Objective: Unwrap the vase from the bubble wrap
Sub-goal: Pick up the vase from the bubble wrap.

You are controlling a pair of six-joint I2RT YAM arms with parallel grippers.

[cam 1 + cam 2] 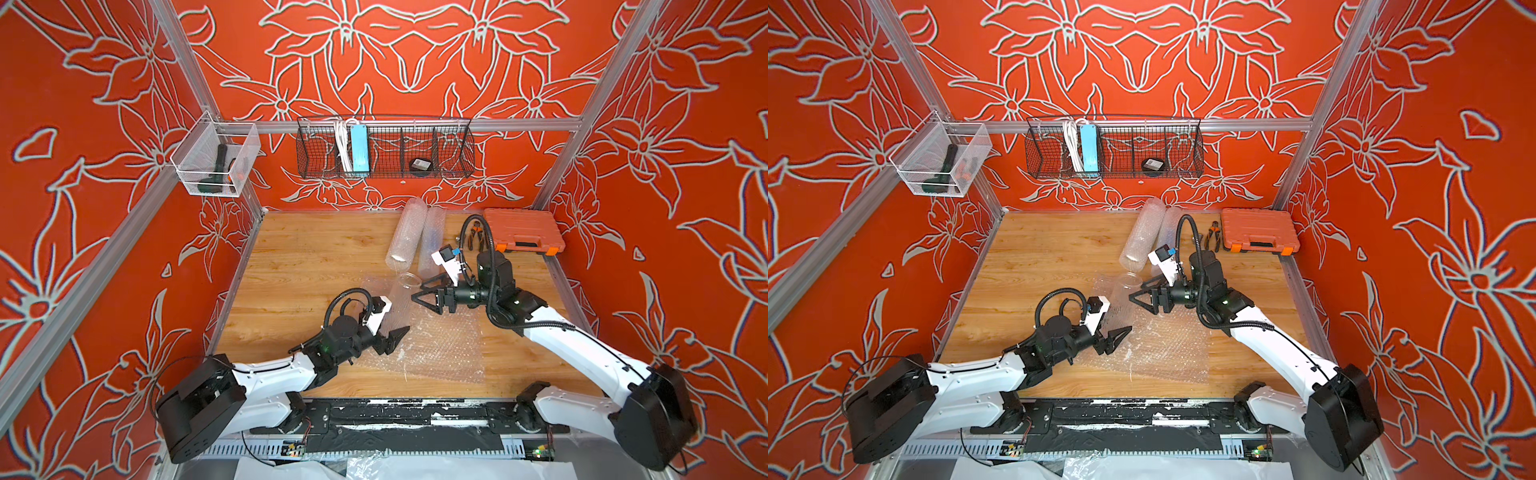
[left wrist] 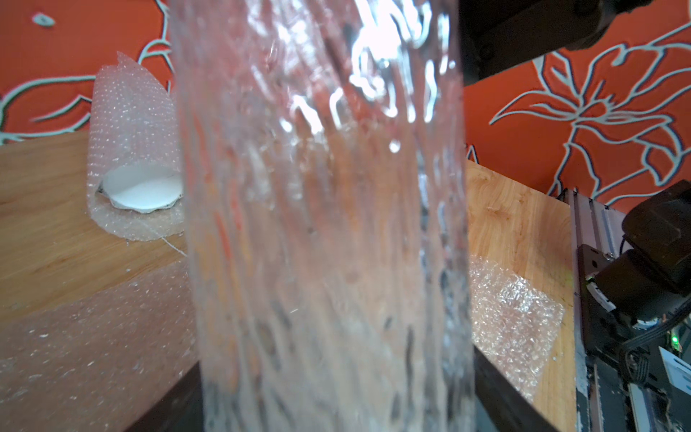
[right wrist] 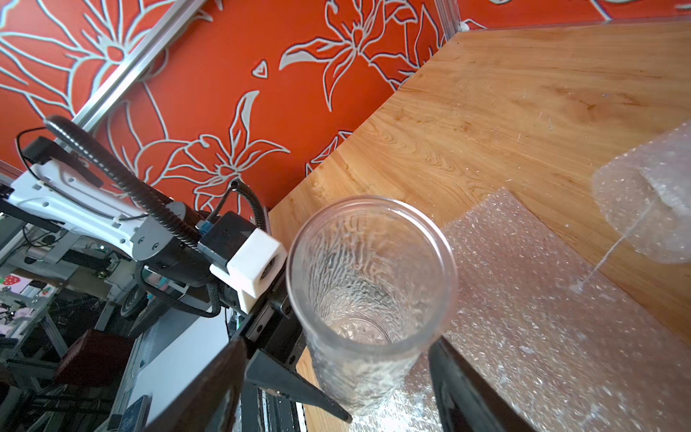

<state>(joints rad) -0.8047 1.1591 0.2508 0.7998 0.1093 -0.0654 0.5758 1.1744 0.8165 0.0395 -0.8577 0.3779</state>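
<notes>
Both top views: vase bare, upright between left gripper and right gripper, flattened bubble wrap beneath; unwrapping judged done, withdrawal still left.
Left wrist: rippled clear glass filling gap between jaws; clamped or merely straddling cannot be told.
Right wrist: cylindrical, open-mouthed, thick-rimmed; right jaws spread, nothing held; sheet bubbled, translucent.

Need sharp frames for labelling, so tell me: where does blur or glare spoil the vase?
Left wrist view: vase fills it, blurred, with white glare. Right wrist view: rim soft, bubble wrap sharper. Both top views: sharp, but the clear vase barely shows.
</notes>
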